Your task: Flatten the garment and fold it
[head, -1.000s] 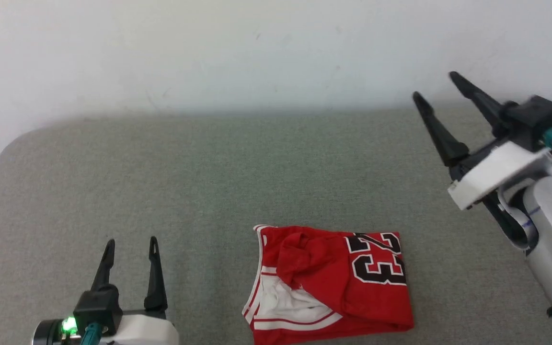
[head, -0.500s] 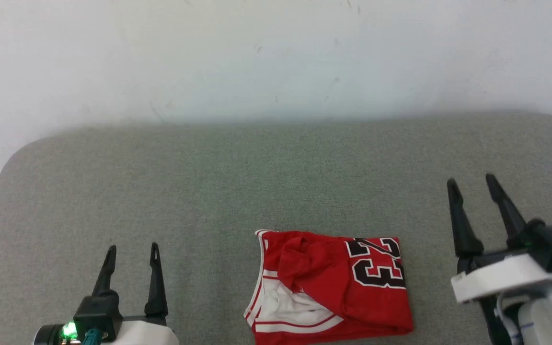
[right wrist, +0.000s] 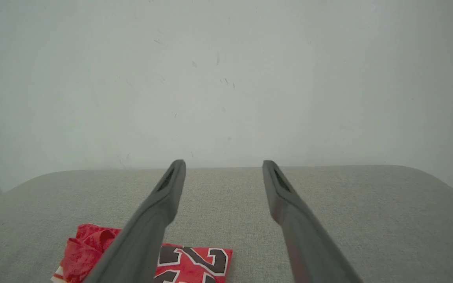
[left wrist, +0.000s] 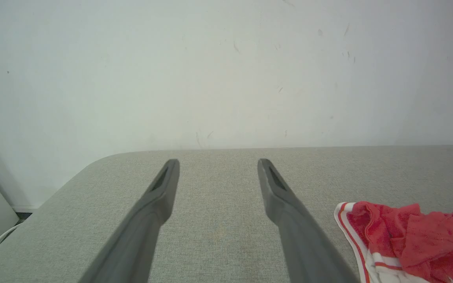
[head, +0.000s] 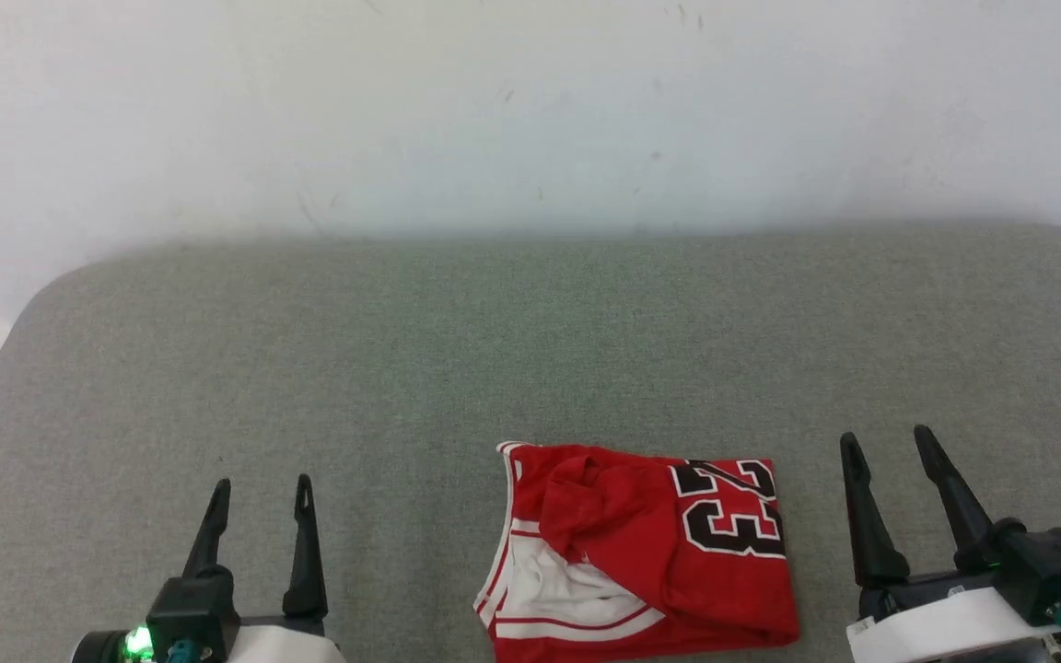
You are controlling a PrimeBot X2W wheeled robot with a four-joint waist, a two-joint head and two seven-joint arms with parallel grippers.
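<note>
I have lowered my right gripper (head: 885, 436), spread and empty, to hover beside the shirt (head: 678, 552). My left gripper (head: 262, 482) sits likewise spread. Folding looks unfinished, the shirt still rumpled.

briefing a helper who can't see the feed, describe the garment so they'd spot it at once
Look at the wide grey fabric surface under the white wall. Near its front edge, between the left gripper and the right gripper, lies the garment. It is a rumpled bright red bundle with white red-striped trim and a black, white-outlined 23, unlike the dark grippers beside it.
</note>
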